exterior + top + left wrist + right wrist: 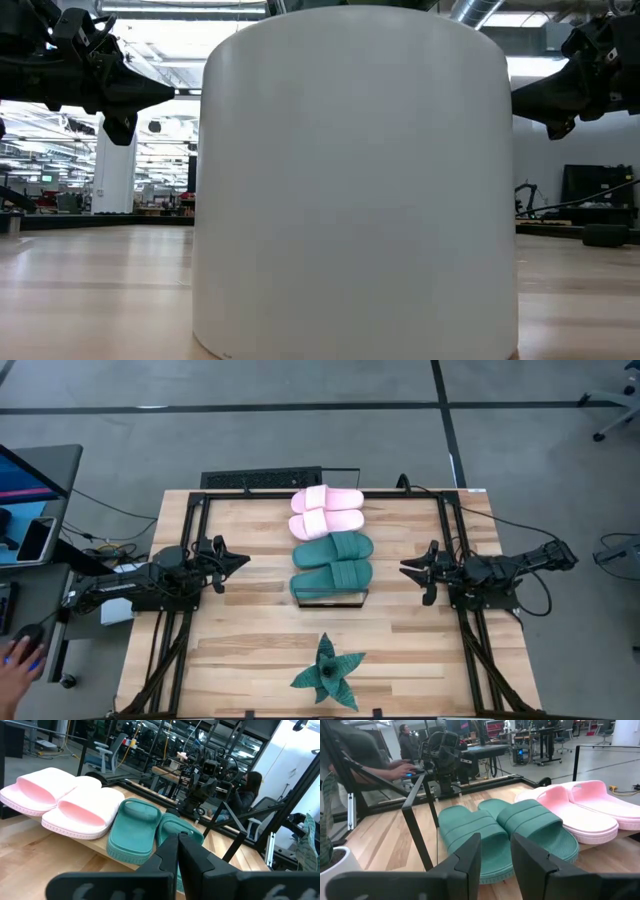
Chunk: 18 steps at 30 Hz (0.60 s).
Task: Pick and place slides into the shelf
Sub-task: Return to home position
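Observation:
Two pale pink slides (327,510) and two teal slides (332,562) lie side by side, soles down, on the light-wood shelf (330,600) at the table's middle. The pink pair is at the far end and the teal pair nearer. My left gripper (238,560) hovers left of the teal slides, shut and empty; its wrist view shows the fingers (179,851) closed in front of the row. My right gripper (405,568) hovers right of the teal slides, mostly shut and empty; its wrist view shows the gap (496,852) facing the teal pair (505,832).
A spiky green plant (328,672) stands near the table's front edge; its white pot (355,180) fills the low view and hides the shelf there. A black box stands on the floor beyond the far edge. A person's hand (20,655) is off the table's left.

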Each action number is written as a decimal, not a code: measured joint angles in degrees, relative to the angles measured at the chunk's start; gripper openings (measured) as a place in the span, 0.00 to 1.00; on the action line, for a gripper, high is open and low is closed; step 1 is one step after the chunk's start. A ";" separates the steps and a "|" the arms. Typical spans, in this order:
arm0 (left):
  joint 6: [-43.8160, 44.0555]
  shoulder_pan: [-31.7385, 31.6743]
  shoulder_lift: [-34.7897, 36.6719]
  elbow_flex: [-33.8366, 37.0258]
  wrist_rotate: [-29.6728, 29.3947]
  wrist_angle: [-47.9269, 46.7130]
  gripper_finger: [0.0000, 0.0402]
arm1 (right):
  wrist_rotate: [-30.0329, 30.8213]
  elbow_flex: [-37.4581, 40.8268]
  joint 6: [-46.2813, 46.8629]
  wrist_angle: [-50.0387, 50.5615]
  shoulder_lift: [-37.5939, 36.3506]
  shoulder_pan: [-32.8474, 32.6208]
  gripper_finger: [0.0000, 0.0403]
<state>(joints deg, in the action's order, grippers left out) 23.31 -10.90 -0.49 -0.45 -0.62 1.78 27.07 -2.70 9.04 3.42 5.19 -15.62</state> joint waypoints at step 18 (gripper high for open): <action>-0.01 0.00 0.00 0.00 0.01 0.00 0.00 | -0.01 0.00 0.00 0.00 0.00 0.01 0.24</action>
<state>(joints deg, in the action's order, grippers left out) 23.30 -10.90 -0.49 -0.45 -0.61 1.78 27.06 -2.70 9.04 3.42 5.19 -15.60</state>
